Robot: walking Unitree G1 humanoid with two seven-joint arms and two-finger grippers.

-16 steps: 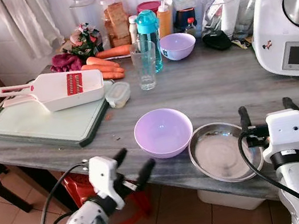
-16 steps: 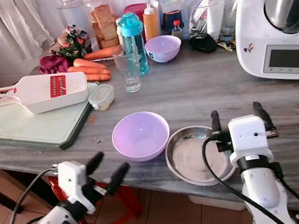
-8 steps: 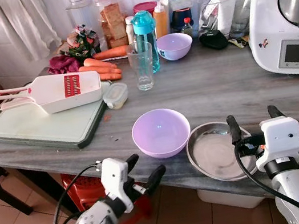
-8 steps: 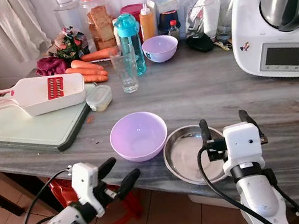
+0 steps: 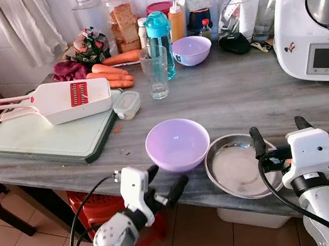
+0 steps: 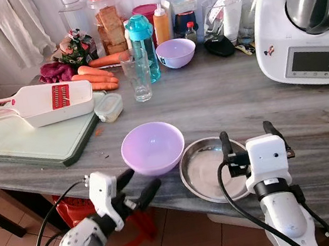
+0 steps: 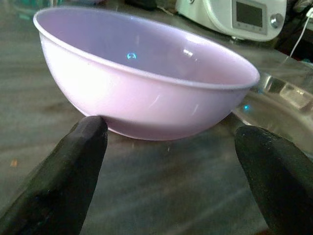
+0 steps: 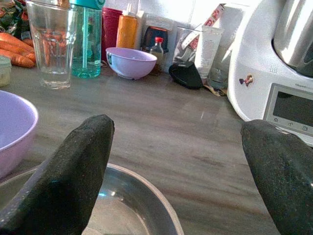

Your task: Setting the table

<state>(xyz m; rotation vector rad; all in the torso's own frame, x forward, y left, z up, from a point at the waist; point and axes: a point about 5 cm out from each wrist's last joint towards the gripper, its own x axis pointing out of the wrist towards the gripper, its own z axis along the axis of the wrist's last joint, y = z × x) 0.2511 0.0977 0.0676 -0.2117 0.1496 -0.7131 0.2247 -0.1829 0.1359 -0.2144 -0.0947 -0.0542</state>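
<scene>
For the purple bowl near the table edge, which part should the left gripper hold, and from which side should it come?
Probably the near rim of the purple bowl, approached from the table's front edge, where the left gripper is with its fingers open. The bowl stands upright and its round wall is wide, so one finger inside and one outside suits it. The steel plate crowds its right side.

The white left arm's black-fingered left gripper [image 5: 164, 183] and right gripper [image 5: 277, 131] both reach forward, fingers spread.
</scene>
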